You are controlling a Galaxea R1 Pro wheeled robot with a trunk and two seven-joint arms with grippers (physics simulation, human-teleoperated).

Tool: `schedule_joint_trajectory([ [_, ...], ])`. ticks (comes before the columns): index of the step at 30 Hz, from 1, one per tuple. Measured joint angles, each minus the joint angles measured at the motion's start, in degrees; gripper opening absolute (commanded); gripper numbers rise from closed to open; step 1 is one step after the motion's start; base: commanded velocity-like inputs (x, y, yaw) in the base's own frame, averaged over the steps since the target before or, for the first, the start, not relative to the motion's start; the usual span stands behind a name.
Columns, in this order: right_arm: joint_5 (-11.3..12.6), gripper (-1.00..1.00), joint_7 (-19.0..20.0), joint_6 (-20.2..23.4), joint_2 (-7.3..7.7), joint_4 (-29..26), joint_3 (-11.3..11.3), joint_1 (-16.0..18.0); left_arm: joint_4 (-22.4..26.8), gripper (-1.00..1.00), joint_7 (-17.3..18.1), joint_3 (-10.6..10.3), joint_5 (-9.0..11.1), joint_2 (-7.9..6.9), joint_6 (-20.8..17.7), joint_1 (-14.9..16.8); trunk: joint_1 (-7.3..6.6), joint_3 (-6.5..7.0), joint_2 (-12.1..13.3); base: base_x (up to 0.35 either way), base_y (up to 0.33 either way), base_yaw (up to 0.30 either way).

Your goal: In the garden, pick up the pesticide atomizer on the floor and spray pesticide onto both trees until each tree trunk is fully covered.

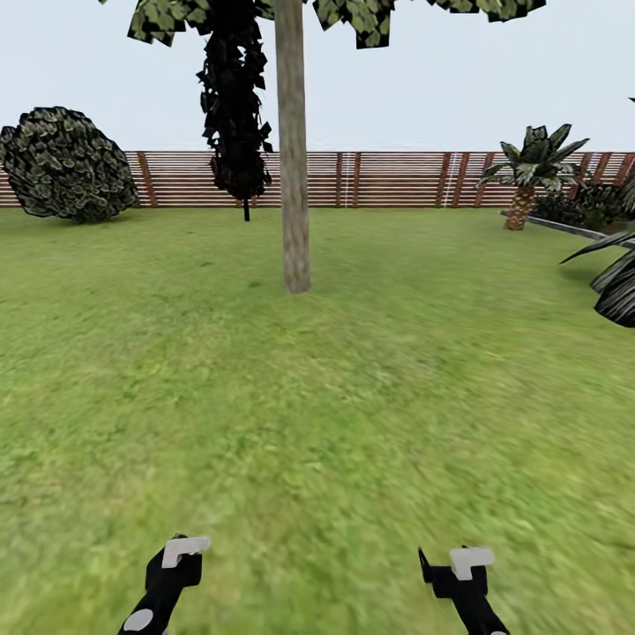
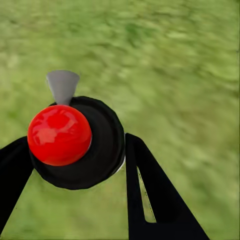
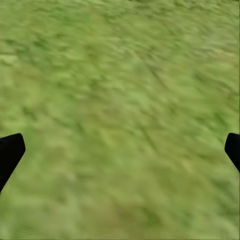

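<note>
In the left wrist view the pesticide atomizer (image 2: 100,150) is seen from its top: a round dark body with a glossy red knob and a pale grey spray nozzle. My left gripper (image 2: 75,152) is shut on it, one black finger (image 2: 155,200) on each side, above grass. The head view has my left gripper (image 1: 181,557) low at the left and my right gripper (image 1: 463,564) low at the right. My right gripper (image 3: 120,150) is open over lawn, holding nothing. A tree with a thick pale trunk (image 1: 293,176) stands straight ahead, several metres off.
Green lawn (image 1: 353,397) lies between me and the trunk. A thin-stemmed dark-leaved tree (image 1: 234,115) stands behind it to the left, with a round bush (image 1: 62,163) further left. A slat fence (image 1: 397,176) closes the back. A short palm (image 1: 529,172) and dark fronds (image 1: 617,282) are at right.
</note>
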State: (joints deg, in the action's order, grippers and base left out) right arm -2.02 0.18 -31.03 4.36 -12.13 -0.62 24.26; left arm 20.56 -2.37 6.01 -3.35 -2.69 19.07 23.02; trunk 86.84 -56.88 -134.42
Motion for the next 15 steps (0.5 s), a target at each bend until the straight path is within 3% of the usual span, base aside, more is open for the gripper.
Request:
schedule_joint_trajectory([
  [15, 0.00, 1.00, 0.00, 0.00, 0.04, 0.00, 0.00, -0.01, 0.00, -1.00, 0.00, 0.03, 0.00, -0.03, 0.00, 0.00, 0.00, 0.00, 0.00, 0.339, 0.000, 0.000],
])
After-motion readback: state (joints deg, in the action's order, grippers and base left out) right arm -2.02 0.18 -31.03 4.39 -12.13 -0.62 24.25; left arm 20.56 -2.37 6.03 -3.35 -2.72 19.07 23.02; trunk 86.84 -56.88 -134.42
